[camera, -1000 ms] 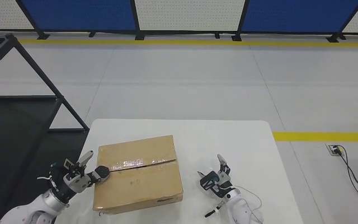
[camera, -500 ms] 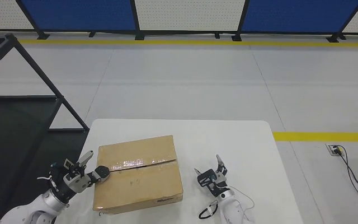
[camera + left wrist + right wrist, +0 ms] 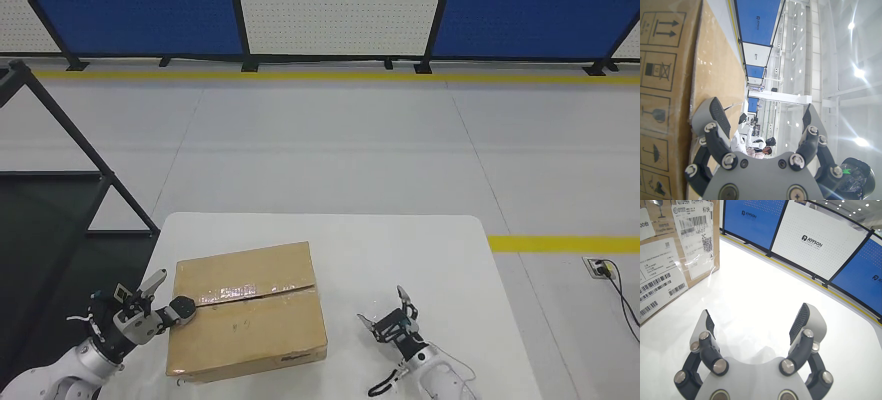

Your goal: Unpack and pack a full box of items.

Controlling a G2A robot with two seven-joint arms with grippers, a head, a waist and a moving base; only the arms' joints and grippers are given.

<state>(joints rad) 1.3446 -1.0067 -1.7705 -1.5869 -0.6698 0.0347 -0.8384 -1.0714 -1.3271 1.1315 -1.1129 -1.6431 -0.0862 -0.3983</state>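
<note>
A closed brown cardboard box [image 3: 250, 308] lies on the white table [image 3: 400, 250], its top flaps taped along the middle seam. My left gripper [image 3: 165, 296] is at the box's left edge, open, with one finger [image 3: 719, 115] resting on the lid by the seam and the other finger [image 3: 809, 117] off in the air. The box [image 3: 668, 75] fills the side of the left wrist view. My right gripper [image 3: 389, 312] hovers low over the bare table to the right of the box, open and holding nothing. Its wrist view shows the box's labelled side [image 3: 676, 249] ahead of the gripper [image 3: 757, 323].
A black metal rack [image 3: 60, 150] stands off the table's left side. Blue and white partition panels [image 3: 340, 25] line the far floor. A yellow floor line [image 3: 560, 243] runs to the right. The table's right half and back strip are bare.
The right gripper has shifted a little to the right and nearer the front edge, turning toward the box. The left gripper and the box have not moved.
</note>
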